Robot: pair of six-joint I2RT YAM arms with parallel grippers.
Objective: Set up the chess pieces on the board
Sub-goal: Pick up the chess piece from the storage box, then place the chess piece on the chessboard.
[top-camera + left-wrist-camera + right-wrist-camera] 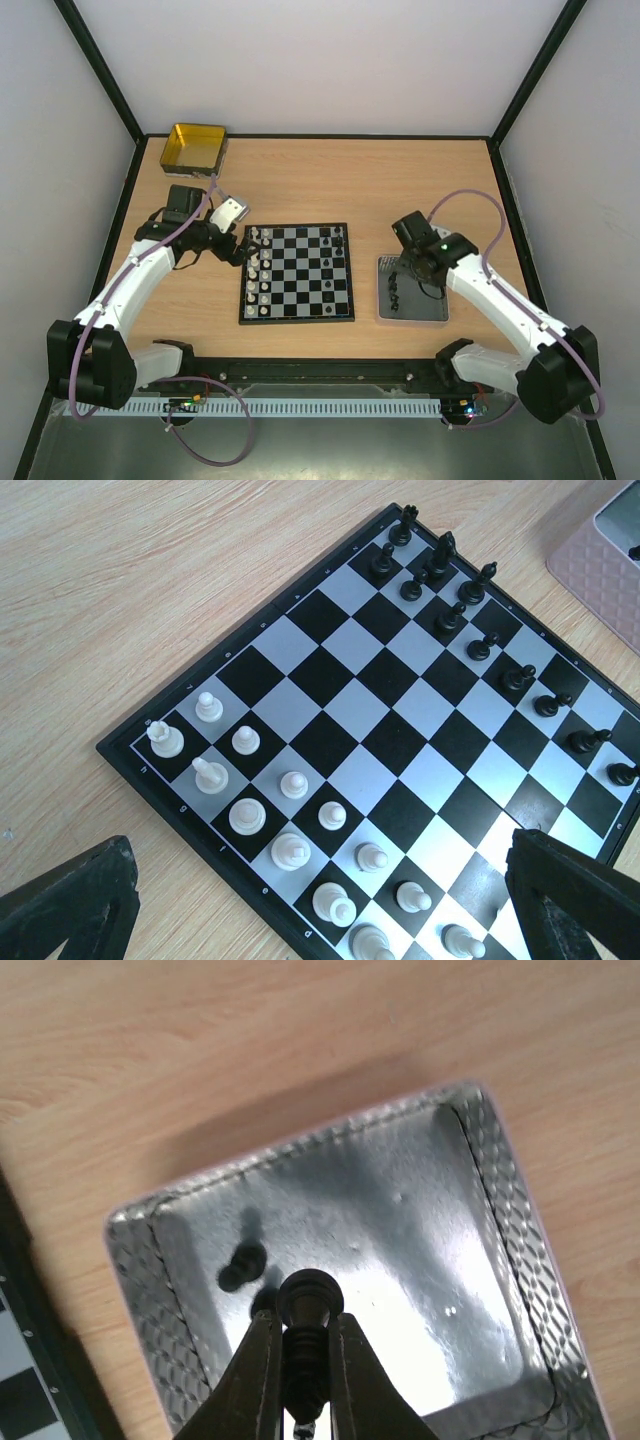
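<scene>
1. The right arm [480, 290] reaches down over a silvery metal tray [420, 1250]. Its jaws are pinched on a small black chess piece [305, 1300], whose round head shows just past the fingertips.
2. A second black piece [240, 1268] lies on its side on the tray floor, just left of the held one and apart from it.
3. The left arm [150, 265] holds its jaws spread wide, gripping nothing. They hover over the white side of the board [400, 730], with one dark finger [70, 900] at each lower corner of the wrist view.
4. The white pieces [290, 850] stand in two rows along the board's left side. The black pieces [480, 645] stand along the opposite side, nearest the tray, some of them bunched unevenly towards the far corner. Open squares run across the middle.
5. The board sits at the middle of a light wood counter [320, 180], and the tray lies to its right.
6. A yellow tin [195, 147] sits in the counter's far left corner, well apart from the board.
7. Plain white walls framed by black posts enclose the counter on three sides.
8. A narrow strip of bare wood separates the board from the tray. A wider band of wood runs behind both to the far wall.
</scene>
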